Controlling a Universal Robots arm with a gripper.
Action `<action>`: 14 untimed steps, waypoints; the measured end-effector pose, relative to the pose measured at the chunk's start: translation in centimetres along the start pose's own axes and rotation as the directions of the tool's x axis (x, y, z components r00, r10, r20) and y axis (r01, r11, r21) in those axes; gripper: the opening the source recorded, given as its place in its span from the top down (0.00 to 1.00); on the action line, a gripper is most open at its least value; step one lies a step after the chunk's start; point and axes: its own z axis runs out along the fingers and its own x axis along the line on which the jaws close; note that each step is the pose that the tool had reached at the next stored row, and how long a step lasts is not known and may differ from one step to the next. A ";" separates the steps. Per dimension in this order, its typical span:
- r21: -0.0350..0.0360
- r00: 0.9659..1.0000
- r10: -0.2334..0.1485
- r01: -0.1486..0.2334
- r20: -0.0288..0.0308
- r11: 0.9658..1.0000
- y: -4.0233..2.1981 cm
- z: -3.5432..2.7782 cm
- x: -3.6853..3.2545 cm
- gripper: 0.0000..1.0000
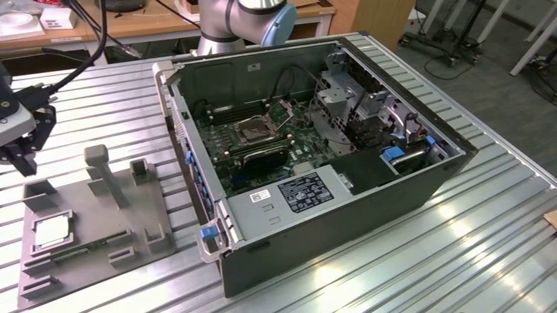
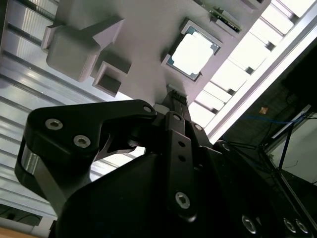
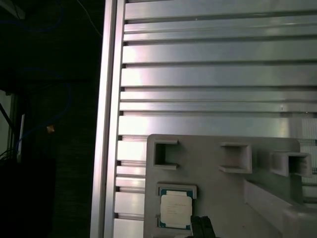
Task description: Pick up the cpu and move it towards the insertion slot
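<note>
approach step: pincer, closed and empty, hangs above the tray near the cpu; a grasp needs it opened. insertion slot lies well apart.

Tool near cpu; cpu in tray

My gripper is black; the cpu gleams silvery (thin green edge) in the pale grey tray, on the table ribbed in silver stripes
</note>
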 end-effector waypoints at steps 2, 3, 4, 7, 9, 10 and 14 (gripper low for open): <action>0.000 1.000 0.000 0.000 0.000 1.000 -0.04 0.11 0.05 0.90; 0.000 1.000 0.000 0.000 0.000 1.000 -0.06 0.16 0.09 0.90; 0.000 1.000 0.000 0.000 0.000 1.000 -0.09 0.21 0.14 0.90; 0.000 1.000 0.000 0.000 0.000 1.000 -0.16 0.35 0.33 0.90; 0.000 1.000 0.000 0.000 0.000 1.000 -0.21 0.44 0.48 0.90; 0.000 1.000 0.000 0.000 0.000 1.000 -0.23 0.48 0.55 0.90; 0.000 1.000 0.000 0.000 0.000 1.000 -0.28 0.65 0.85 0.90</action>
